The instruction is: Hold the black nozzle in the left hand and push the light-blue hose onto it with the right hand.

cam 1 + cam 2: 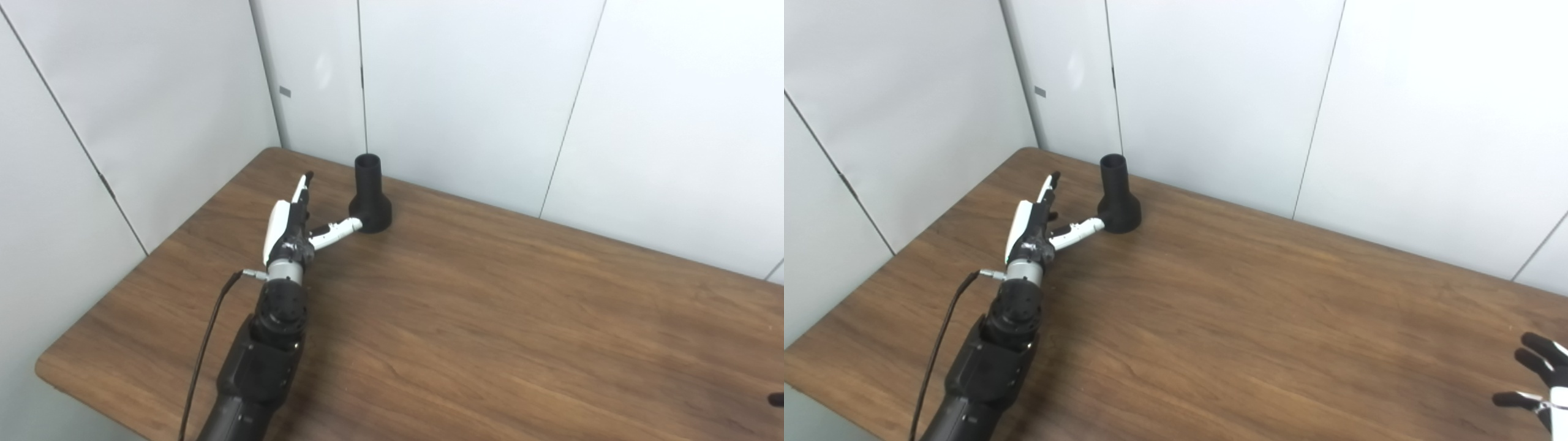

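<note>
Black nozzle (370,195) standing upright on its flared base, narrow open collar uppermost, near the far left corner of the wooden table (490,318), close to the white wall panels (478,92). The left hand (293,223) lies just beside the nozzle on its near-left side, holding nothing: fingers (301,187) extended and held together, pointing past the nozzle toward the wall, while the thumb (335,231) is splayed wide toward the flared base, its tip at or almost touching the base; actual contact cannot be told. A black cable (208,331) trails along the left forearm. The right hand (1540,380) appears only at the picture's lower right edge, well apart from the nozzle; its dark fingertips are spread and it grasps nothing. No light-blue hose is visible in either view.

Risks, as judged from this arrangement: the nozzle is tall over a modest base, so a thumb pushing sideways low on the flare before the fingers close behind the neck could slide or topple it toward the wall. A grip taken only on the smooth taper could slip upward when the hose is later pressed on.
</note>
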Tool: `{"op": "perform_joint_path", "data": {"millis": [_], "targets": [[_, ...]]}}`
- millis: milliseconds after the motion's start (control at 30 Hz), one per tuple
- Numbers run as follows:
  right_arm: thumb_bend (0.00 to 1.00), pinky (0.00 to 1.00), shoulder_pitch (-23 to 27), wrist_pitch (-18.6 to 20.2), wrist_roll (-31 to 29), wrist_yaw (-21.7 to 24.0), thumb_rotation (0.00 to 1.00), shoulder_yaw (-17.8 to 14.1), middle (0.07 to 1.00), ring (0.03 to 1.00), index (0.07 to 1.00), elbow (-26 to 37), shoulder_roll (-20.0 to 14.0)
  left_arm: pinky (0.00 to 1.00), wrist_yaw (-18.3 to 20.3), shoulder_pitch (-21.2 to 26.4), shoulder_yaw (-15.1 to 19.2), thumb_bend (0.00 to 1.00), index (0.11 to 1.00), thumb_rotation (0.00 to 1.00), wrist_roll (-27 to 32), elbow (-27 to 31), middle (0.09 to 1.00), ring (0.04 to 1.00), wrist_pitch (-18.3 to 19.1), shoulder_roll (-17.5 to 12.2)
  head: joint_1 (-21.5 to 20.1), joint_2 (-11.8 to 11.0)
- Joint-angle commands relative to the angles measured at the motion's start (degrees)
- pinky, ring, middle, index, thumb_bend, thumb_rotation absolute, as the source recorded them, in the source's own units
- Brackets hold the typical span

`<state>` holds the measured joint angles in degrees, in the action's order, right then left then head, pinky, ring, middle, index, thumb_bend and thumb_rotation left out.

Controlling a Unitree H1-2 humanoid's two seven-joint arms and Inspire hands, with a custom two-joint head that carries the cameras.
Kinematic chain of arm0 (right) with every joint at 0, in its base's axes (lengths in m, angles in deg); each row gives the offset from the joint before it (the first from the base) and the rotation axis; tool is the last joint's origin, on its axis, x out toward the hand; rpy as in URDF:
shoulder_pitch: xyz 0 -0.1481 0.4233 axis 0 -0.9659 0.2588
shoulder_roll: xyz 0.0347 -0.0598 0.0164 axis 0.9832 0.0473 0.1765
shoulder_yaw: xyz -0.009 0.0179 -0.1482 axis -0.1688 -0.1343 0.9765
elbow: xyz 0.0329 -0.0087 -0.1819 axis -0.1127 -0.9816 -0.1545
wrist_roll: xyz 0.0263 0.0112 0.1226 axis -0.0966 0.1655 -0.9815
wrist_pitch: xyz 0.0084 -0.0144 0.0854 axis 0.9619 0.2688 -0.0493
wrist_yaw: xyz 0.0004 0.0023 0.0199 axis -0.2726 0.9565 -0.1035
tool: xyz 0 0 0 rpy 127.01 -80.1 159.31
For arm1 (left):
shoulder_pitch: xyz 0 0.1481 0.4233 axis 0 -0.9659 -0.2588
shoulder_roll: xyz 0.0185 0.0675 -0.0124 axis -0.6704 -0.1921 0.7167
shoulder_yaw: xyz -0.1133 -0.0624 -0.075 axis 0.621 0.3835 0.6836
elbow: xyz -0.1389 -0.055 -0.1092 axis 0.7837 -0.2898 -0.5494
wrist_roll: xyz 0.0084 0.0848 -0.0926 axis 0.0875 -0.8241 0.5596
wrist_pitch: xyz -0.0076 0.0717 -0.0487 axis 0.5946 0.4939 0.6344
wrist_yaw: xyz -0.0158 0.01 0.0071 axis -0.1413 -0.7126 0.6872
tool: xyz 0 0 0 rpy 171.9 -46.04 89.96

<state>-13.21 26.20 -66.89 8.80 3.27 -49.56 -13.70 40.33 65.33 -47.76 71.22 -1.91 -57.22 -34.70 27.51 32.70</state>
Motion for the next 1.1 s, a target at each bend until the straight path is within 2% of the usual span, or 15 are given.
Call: {"op": "perform_joint_path", "data": {"millis": [0,200,400,533,600,633,767,833,867,900,1033,1067], "targets": [[0.02,0.37,1.4,-2.4,-0.3,0.0,0.79,-0.4,0.786,0.769,0.668,0.9,-0.5,0.88,-2.0,3.8,-0.5,1.0,1.0,0.42,-1.8,-2.1,0.993,0.963,-1.0,-2.0,-0.1,0.0],[0.04,0.4,1.0,-1.8,-0.2,-0.1,0.78,-0.4,0.776,0.753,0.669,1.6,-0.4,0.79,-1.3,6.2,-2.8,1.0,0.969,0.34,-1.5,-9.2,0.972,0.914,-2.5,-3.3,-0.6,0.1],[0.04,0.37,0.9,-1.9,-0.6,0.2,0.78,-0.5,0.774,0.753,0.659,1.7,-0.7,0.78,1.9,6.6,-5.3,1.0,0.98,0.38,0.1,-11.8,0.959,0.892,-4.7,-4.4,-0.9,0.2],[0.04,0.34,0.6,-1.8,-1.0,0.4,0.77,-0.5,0.772,0.751,0.663,2.0,-0.8,0.86,2.0,7.5,-6.1,1.0,0.976,0.36,1.1,-15.6,0.973,0.935,-8.4,-4.3,-1.3,0.3],[0.01,0.33,0.5,-1.8,-1.1,0.4,0.77,-0.6,0.771,0.752,0.66,2.0,-0.9,0.85,2.3,8.0,-6.0,1.0,0.973,0.33,2.4,-17.2,0.975,0.936,-10.0,-4.0,-1.5,0.5],[0.01,0.36,0.4,-1.8,-1.2,0.4,0.77,-0.6,0.77,0.748,0.662,2.1,-1.0,0.87,2.5,8.3,-6.1,1.0,0.98,0.31,3.1,-18.4,0.987,0.948,-11.5,-3.9,-1.5,0.4],[0.04,0.41,0.3,-2.2,-1.5,0.4,0.76,-0.7,0.774,0.758,0.672,1.8,-1.1,0.87,3.9,9.1,-7.7,1.0,0.991,0.33,3.9,-21.1,0.978,0.943,-15.2,-4.5,-1.5,0.3],[0.05,0.42,0.3,-2.3,-1.2,0.3,0.75,-0.6,0.776,0.762,0.672,1.7,-1.2,0.85,4.8,9.6,-8.6,1.0,0.985,0.33,3.7,-21.7,0.966,0.926,-15.2,-4.9,-1.5,0.3],[0.05,0.42,0.3,-2.2,-1.1,0.3,0.75,-0.6,0.777,0.761,0.674,1.8,-1.2,0.76,5.0,9.9,-9.0,1.0,0.977,0.33,3.6,-22.1,0.956,0.863,-15.2,-5.1,-1.5,0.3],[0.05,0.42,0.3,-2.1,-1.1,0.3,0.75,-0.6,0.778,0.761,0.674,1.8,-1.1,0.73,5.0,10.3,-9.7,1.0,0.974,0.33,2.8,-22.7,0.953,0.841,-15.0,-5.5,-1.9,0.2],[0.07,0.44,0.3,-2.7,-0.7,0.1,0.75,-0.6,0.775,0.751,0.675,1.4,-1.2,0.74,4.9,11.9,-11.6,1.0,0.957,0.37,1.7,-25.5,0.949,0.865,-14.4,-6.2,-2.1,0.0],[0.06,0.44,0.3,-2.7,-0.8,0.2,0.75,-0.7,0.774,0.751,0.672,1.3,-1.2,0.7,4.7,12.2,-12.0,1.0,0.953,0.36,1.6,-26.3,0.95,0.849,-14.2,-6.3,-2.1,0.0]]}}
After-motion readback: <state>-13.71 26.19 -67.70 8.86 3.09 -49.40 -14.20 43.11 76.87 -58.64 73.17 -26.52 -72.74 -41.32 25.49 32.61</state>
